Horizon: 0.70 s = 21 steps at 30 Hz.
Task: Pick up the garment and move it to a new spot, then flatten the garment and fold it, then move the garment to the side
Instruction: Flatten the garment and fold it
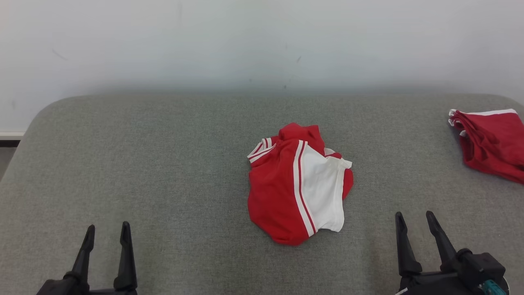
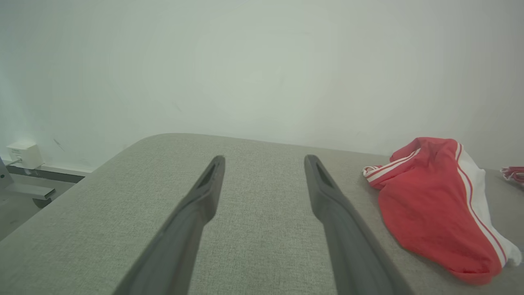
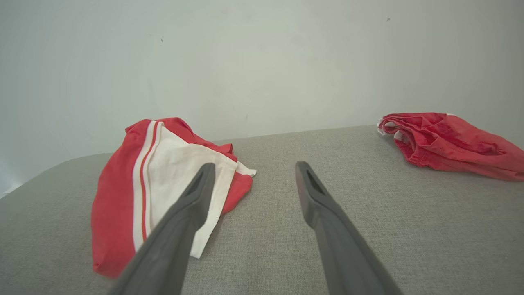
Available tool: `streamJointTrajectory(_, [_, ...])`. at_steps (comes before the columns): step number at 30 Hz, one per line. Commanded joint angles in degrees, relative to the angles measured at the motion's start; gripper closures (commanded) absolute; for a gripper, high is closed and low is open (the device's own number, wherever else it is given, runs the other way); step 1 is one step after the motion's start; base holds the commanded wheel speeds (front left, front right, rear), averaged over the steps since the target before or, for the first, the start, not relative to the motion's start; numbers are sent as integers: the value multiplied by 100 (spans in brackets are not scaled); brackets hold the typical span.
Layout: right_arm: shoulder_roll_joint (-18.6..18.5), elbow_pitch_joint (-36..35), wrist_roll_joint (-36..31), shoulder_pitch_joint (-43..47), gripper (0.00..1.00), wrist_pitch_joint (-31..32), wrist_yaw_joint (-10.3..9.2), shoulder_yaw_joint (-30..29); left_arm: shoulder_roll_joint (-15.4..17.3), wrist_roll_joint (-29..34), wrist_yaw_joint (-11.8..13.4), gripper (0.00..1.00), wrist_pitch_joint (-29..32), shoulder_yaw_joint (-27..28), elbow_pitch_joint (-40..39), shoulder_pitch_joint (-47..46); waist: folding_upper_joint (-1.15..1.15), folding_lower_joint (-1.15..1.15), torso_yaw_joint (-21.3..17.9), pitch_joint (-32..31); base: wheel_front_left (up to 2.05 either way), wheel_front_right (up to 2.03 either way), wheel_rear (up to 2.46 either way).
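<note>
A crumpled red garment with a white panel and white stripes (image 1: 299,184) lies in a heap at the middle of the grey padded surface (image 1: 163,164). It also appears at the right of the left wrist view (image 2: 434,205) and at the left of the right wrist view (image 3: 159,184). My left gripper (image 1: 107,234) is open at the lower left, well away from the garment. My right gripper (image 1: 414,221) is open at the lower right, a short way right of the heap. Nothing is between either pair of fingers (image 2: 213,180) (image 3: 305,184).
A second red garment with white trim (image 1: 491,143) lies at the surface's far right edge, also seen at the right of the right wrist view (image 3: 446,139). A pale wall (image 1: 262,41) stands behind. A white box (image 2: 22,155) sits off the surface's left.
</note>
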Motion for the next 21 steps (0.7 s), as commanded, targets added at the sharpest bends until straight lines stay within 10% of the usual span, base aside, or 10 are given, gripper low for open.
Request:
streamJointTrajectory(1, [-25,7,12,-69,0,-17,-11,15,-42,76,-44,0,-19,0,10,-108,0,0,4,32,0,0,0])
streamJointTrajectory(21, [142,55,117,-382,0,-25,-11,110,135,18,-249,0,516,-1861,886,-2747,0,0,-1011,751,0,0,0])
